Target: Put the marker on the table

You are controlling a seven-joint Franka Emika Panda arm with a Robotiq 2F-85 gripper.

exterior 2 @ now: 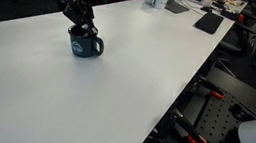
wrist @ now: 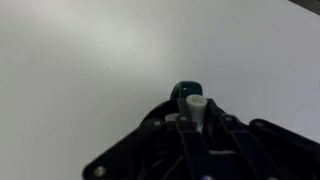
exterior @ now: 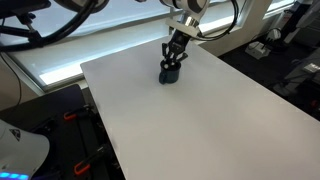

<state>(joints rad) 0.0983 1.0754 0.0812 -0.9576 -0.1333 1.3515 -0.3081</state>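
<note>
The fingers (wrist: pixel 216 122) of the gripper (wrist: pixel 193 112) sit close together, with a small marker (wrist: pixel 190 96) between them. They seem to be holding it, but the wrist view is blurry, so the grip is hard to be sure of. The marker has a white body and a white end. That end sticks out just past the fingertips. It is up in the gripper and is not lying on the table (wrist: pixel 80 60).

In both exterior views the gripper (exterior: pixel 176 50) (exterior 2: pixel 82 22) points down and hangs right over a dark blue mug (exterior: pixel 171 73) (exterior 2: pixel 85 44). The mug stands upright on the table and has a handle on one side. The fingertips are just above its open top, very near or touching. The marker is too small to see in these two views.

The table (exterior: pixel 200 120) (exterior 2: pixel 115 90) is big, white and plain. At its far end in an exterior view lie a flat dark pad (exterior 2: pixel 208 22) and some small things that are too tiny to name. Beside the table stand black frames with orange clamps (exterior 2: pixel 195 142) (exterior: pixel 70 116). Black cables (exterior: pixel 45 25) hang at the far left in an exterior view. The room looks like an office or lab, with dark chairs and gear around the edges.

The arm is cut off at the top of both exterior views. In the wrist view the black gripper body fills the bottom and hides the lower part of the marker.
</note>
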